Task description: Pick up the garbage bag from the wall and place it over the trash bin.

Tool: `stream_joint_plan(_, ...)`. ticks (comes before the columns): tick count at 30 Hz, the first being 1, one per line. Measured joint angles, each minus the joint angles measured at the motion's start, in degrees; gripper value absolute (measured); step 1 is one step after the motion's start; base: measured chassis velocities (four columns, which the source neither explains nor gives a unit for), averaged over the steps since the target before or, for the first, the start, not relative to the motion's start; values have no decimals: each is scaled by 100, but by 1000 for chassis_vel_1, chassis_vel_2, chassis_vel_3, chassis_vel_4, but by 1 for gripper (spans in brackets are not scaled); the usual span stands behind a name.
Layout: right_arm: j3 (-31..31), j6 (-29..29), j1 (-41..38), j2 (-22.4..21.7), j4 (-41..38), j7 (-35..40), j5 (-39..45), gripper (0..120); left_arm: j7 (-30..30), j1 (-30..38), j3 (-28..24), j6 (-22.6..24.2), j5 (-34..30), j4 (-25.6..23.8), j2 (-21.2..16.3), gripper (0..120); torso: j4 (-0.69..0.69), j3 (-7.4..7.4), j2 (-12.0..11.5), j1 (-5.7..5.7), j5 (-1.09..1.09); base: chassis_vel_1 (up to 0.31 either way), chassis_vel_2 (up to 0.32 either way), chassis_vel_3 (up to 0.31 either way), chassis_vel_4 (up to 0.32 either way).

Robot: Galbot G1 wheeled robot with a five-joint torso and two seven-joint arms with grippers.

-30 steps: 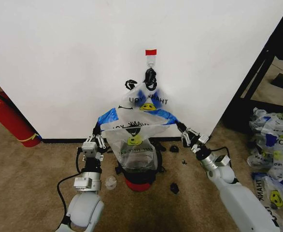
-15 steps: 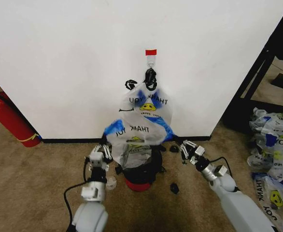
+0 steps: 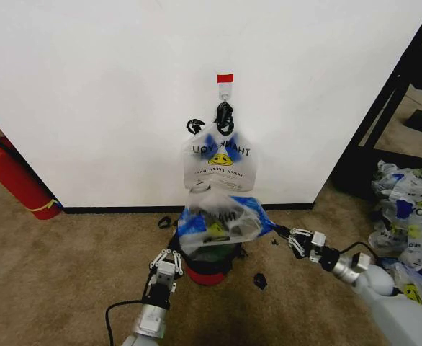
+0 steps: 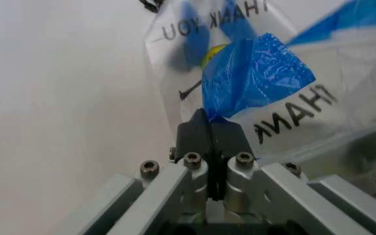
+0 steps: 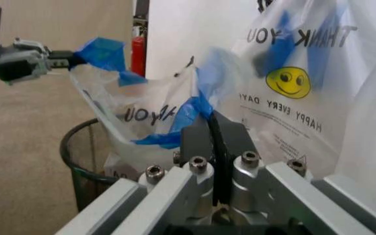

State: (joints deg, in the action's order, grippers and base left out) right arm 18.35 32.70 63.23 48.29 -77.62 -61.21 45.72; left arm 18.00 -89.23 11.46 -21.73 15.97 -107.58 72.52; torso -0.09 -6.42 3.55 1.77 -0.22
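Your left gripper (image 4: pixel 211 128) has its fingers pressed together on a blue handle (image 4: pixel 250 73) of the garbage bag (image 3: pixel 220 222), with no gap between the pads in the left wrist view. Your right gripper (image 5: pixel 213 128) is likewise pinched tight on the bag's other blue handle (image 5: pixel 182 117), the plastic caught between its closed fingers. From the head view, you hold the bag stretched between the two grippers, the left gripper (image 3: pixel 176 254) low at the bag's left corner and the right gripper (image 3: pixel 281 232) just off its right corner. The bag hangs in the air over the mouth of the trash bin (image 3: pixel 212 261), bunched and not yet in it (the bin's black mesh rim (image 5: pixel 77 147) shows under the plastic in the right wrist view). The bin stands on the carpet just before the wall (image 3: pixel 110 101). Behind and above, another same-printed bag (image 3: pixel 218 162) hangs from the hook (image 3: pixel 225 90) under the red tape, apart from the one you hold.
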Motion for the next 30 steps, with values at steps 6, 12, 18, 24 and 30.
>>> stream_joint_plan(6, -133, 266, 57, 280, 310, 276, 23, 0, 260, 16, 146, 270, 378, 229, 43, 0, 3, 0, 0, 0, 2, 0, 0, 0, 0)
stream_joint_plan(12, -390, 462, 480, 601, 495, 509, 30, 0, 496, -281, 210, 572, 701, 120, -104, 0, 0, 0, 0, 0, 2, 0, 0, 0, 0)
stream_joint_plan(18, -492, 616, 613, 739, 813, 375, -181, 0, 516, -588, 177, 558, 1085, 138, -254, 0, 2, 0, 0, 0, -1, 0, 0, 0, 0)
stream_joint_plan(24, -527, 895, 508, 1039, 1307, 599, -400, 0, 517, -380, 150, 529, 1292, 734, -178, 0, 1, 0, 0, 0, -2, 0, 0, 0, 0)
stream_joint_plan(30, -600, 1244, 349, 1485, 1847, 1180, -572, 0, 534, -121, 104, 583, 1319, 1212, -76, 0, 0, -1, 0, 0, -1, 0, 0, 0, 0)
